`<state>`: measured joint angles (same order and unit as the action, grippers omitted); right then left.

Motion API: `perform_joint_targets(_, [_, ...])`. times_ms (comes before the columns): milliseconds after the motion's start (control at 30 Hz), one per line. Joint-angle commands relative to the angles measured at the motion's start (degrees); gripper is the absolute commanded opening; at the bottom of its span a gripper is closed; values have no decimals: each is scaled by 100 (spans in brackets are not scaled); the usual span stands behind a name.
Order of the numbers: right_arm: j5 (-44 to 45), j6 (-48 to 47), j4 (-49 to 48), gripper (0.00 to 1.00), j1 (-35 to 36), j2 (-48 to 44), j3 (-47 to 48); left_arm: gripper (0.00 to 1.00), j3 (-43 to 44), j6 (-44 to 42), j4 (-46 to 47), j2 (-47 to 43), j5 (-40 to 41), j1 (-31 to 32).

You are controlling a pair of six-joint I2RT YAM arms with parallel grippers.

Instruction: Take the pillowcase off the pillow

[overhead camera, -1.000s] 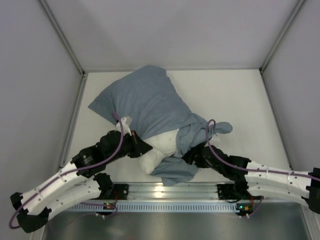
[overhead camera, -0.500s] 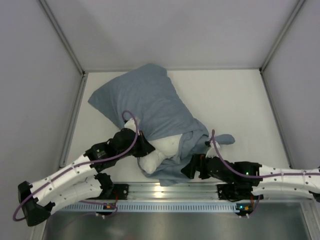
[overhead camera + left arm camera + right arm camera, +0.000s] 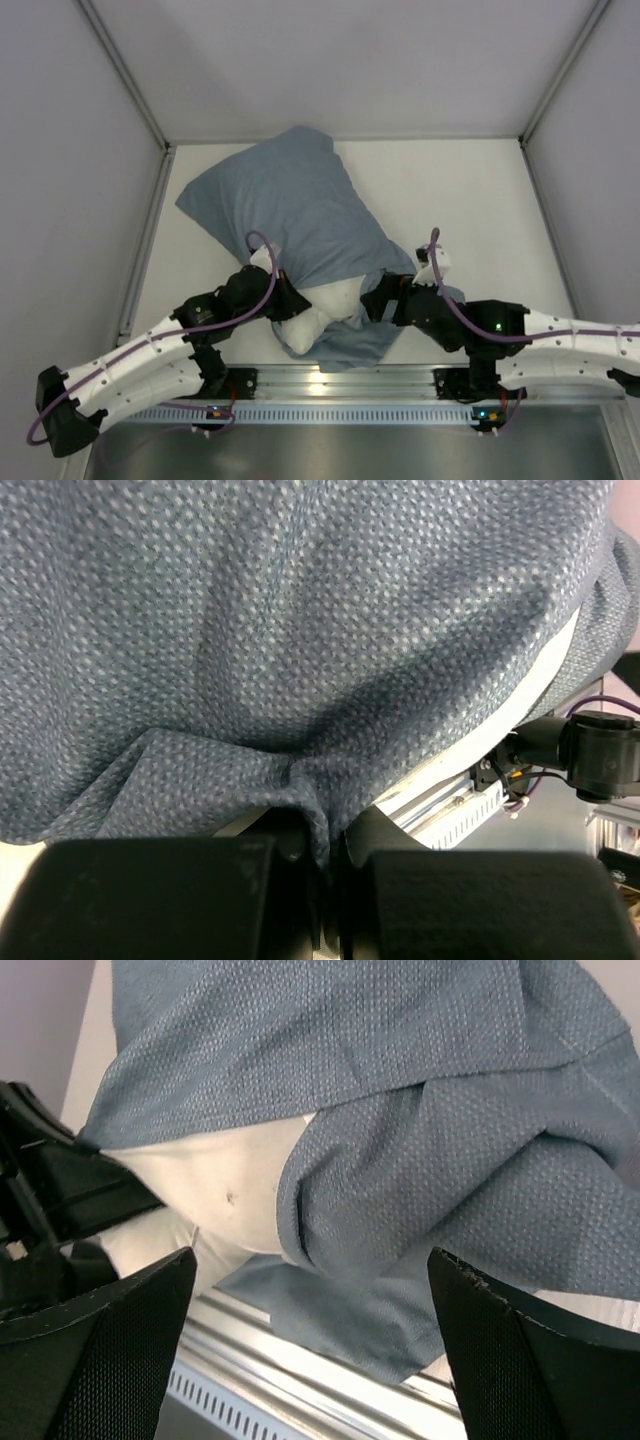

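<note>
top view / pillowcase [image 3: 290, 210]: laid diagonally on table [image 3: 490, 200], far corner toward back-left. Most of the pillow is covered by it.
top view / pillow [image 3: 322, 303]: only the near end is bared, white, betw. the two grippers, close to front rail [image 3: 330, 378].
top view / right gripper [image 3: 372, 300]: a sec. ago it was set at a fold on the case's right edge. Since then it was drawn back toward the rail, then brought fwd again. It is now placed at the hem just right of the bare pillow.
top view / left gripper [image 3: 288, 300]: shifted a little to the right over the last sec. It is kept at the case's near-left edge, beside the pillow.
top view / loose flap at right: seen sticking out a sec. ago, now mostly hidden by the right arm.
left wrist / left gripper: pressed together on a pleat of pillowcase. Cloth is drawn into creases fanning from the pinch.
right wrist / right gripper: fingers [image 3: 100, 1360] spread wide, nothing held betw. them.
right wrist / ahead of it: a bare strip of pillow, w/ the folded hem of the case lapped over its right side. Left gripper is seen at the far left.
meaning: the right-side fold has been let go, and a re-grip nearer the opening is judged to be in prep.
progress: case not yet off, est. early. The left pinch is prob. meant to strip cloth once the pillow end or hem is secured.
</note>
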<state>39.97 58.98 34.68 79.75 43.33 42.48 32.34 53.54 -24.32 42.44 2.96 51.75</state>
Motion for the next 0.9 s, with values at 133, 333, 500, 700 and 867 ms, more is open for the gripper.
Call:
perform_joint_targets(133, [811, 52, 390, 94, -20, 1447, 954, 0, -17, 192, 428, -253, -270, -33])
perform_joint_targets(333, [864, 210, 575, 81, -301, 2188, 1360, 0, -43, 254, 358, -569, -270, -33])
perform_joint_targets(500, [855, 324, 575, 56, -433, 2197, 1131, 0, 167, 183, 103, -728, -270, -33])
perform_joint_targets(700, [829, 412, 584, 17, -722, 1794, 657, 0, 396, 104, -248, -956, -173, -33])
perform_joint_targets(867, [785, 421, 690, 0, -1083, 1170, 61, 0, 861, 34, -907, -1369, 64, -33])
